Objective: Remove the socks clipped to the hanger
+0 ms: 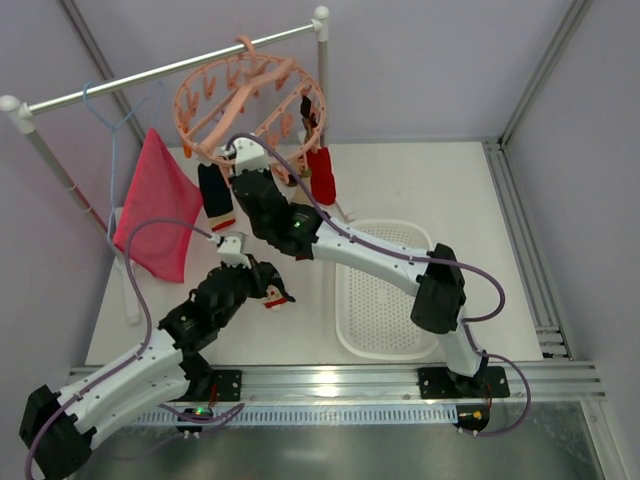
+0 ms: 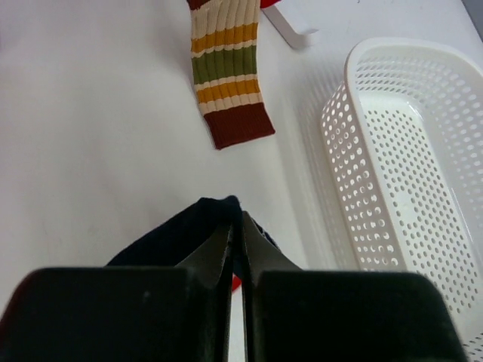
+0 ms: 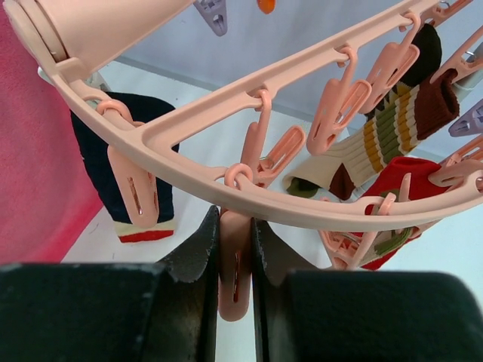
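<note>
Right fingers (image 3: 198,253) are squeezed shut on one pink clip peg (image 3: 235,302) that hangs from the round hanger (image 3: 302,210). I can't see any sock in that peg.

Left fingers (image 2: 219,253) are shut tight too. They hold a dark navy sock (image 2: 170,237) low over the white surface (image 2: 98,151), close beside the white basket (image 2: 339,158). That sock is off the hanger.

Up on the hanger, at least four socks hang from their pegs: a second navy sock (image 3: 94,154) with a red and cream end, a striped sock (image 3: 381,132), a red sock (image 3: 404,173) and another dark sock at the back. The hanger hangs from a rail (image 1: 150,73) at the back, high above the surface.

I think the job is only partway done. The right arm looks busy pinching a peg open. Next, I think it should let this peg go and move to a peg that has a sock. It needs to squeeze the top of that peg so the sock slips out. The left arm should put its sock down, maybe in the basket, so it is free to catch the next one. Gentle pulls are best, because the hanger can swing.
</note>
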You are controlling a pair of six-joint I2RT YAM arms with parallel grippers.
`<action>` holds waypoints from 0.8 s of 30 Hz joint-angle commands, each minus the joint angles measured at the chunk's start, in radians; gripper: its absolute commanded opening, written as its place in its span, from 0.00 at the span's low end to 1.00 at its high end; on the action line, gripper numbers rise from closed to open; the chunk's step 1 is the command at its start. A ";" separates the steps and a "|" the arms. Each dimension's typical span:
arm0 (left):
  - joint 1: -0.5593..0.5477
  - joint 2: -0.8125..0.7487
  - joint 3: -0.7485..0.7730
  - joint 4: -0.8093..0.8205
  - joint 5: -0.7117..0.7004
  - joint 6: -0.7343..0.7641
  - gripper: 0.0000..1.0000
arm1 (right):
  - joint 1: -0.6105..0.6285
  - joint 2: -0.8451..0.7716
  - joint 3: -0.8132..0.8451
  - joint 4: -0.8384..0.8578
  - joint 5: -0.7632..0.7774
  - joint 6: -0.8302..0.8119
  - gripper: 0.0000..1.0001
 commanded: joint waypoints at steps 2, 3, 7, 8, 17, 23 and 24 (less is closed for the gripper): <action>-0.002 -0.040 0.006 0.069 0.044 0.013 0.00 | 0.004 -0.086 -0.029 0.038 0.022 -0.006 0.33; -0.004 -0.047 0.001 0.072 0.047 0.015 0.00 | 0.004 -0.100 -0.038 0.040 0.019 -0.004 0.47; -0.004 -0.064 -0.007 0.078 0.036 0.017 0.00 | 0.004 -0.161 -0.119 0.067 -0.010 0.013 0.85; -0.005 -0.066 -0.008 0.078 0.027 0.017 0.00 | 0.003 -0.174 -0.154 0.072 -0.014 0.018 0.90; -0.004 -0.071 -0.020 0.090 0.024 0.017 0.00 | 0.003 -0.397 -0.528 0.170 -0.002 0.079 0.94; -0.004 -0.060 -0.025 0.167 0.170 0.072 0.00 | -0.094 -0.575 -0.856 0.201 -0.053 0.188 0.94; -0.004 -0.054 -0.025 0.185 0.199 0.081 0.00 | -0.112 -0.638 -0.898 0.216 -0.057 0.211 0.94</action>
